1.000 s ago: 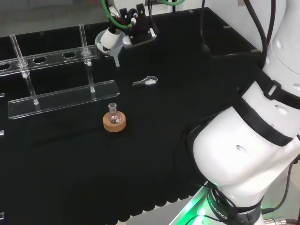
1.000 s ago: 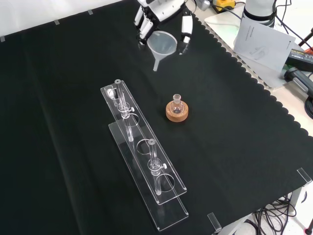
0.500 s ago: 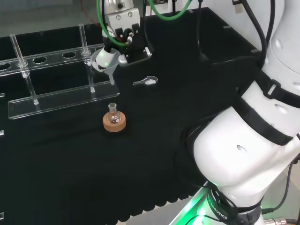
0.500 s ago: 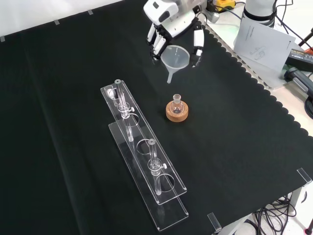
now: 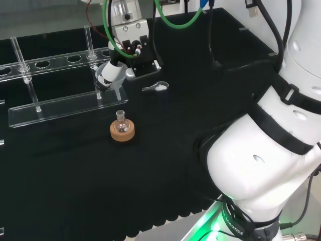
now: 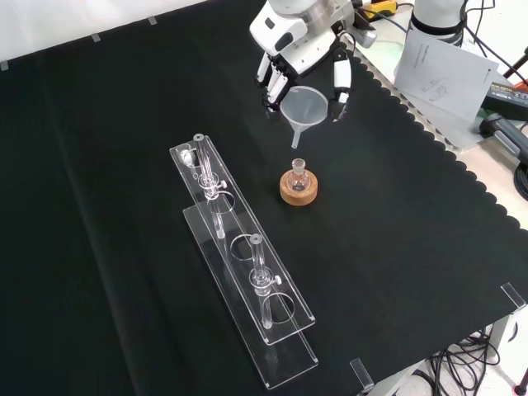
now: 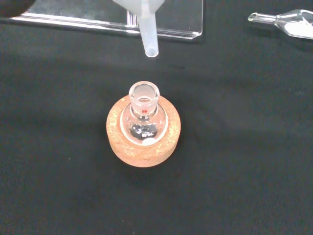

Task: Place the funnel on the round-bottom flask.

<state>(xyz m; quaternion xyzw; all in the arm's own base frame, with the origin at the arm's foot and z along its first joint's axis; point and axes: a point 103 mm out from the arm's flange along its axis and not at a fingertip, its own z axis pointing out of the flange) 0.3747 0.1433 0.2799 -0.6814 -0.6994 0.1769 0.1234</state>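
Hand has its fingers curled round the funnel rim, holding it upright in the air, stem down. Round-bottom flask sits on a cork ring on the cloth, neck open; the funnel stem is close to it but apart. Clear tube rack stands beside the flask in the front view, a small glass piece nearby. Nothing lies between stem and neck.

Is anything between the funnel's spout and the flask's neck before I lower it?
Nothing visible. The hand holds the funnel above the round-bottom flask on its cork ring. In the wrist view the spout hangs over bare cloth short of the open neck. The clear rack stands off to the side.
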